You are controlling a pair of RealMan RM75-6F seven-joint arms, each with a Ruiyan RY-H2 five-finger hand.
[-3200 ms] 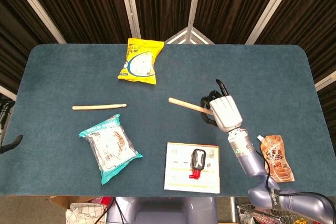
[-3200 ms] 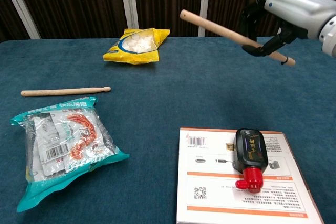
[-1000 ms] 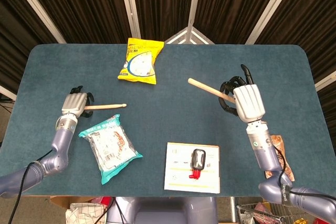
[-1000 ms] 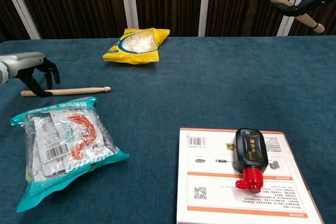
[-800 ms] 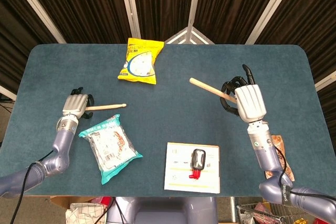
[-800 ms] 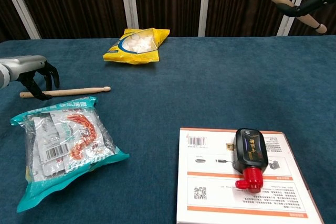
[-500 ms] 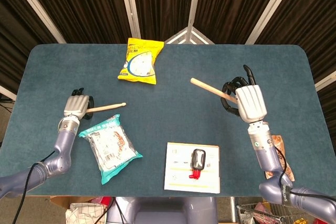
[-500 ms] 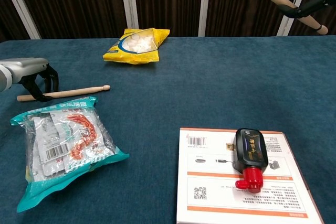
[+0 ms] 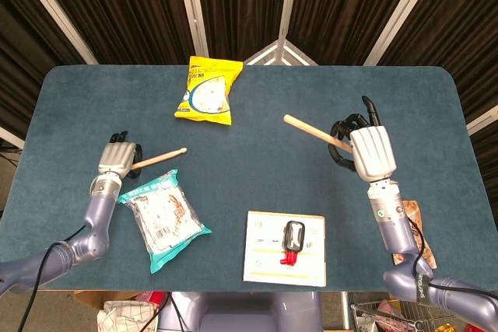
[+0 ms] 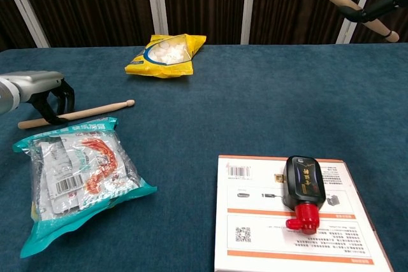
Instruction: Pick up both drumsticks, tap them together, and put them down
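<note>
Near the table's [image 9: 47, 114] left edge, our left hand [image 9: 115, 159] is wrapped around the first drumstick [image 9: 159, 158], tip angled up toward the yellow bag [image 9: 206, 91]. Toward the right edge, our right hand [image 9: 364, 152] clasps the second drumstick [image 9: 311, 131], raised off the table.

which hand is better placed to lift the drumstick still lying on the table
The left hand. Its fingers already curl around the butt end of the table drumstick beside the teal snack bag. The right hand is across the table, holding the other drumstick in the air.
</note>
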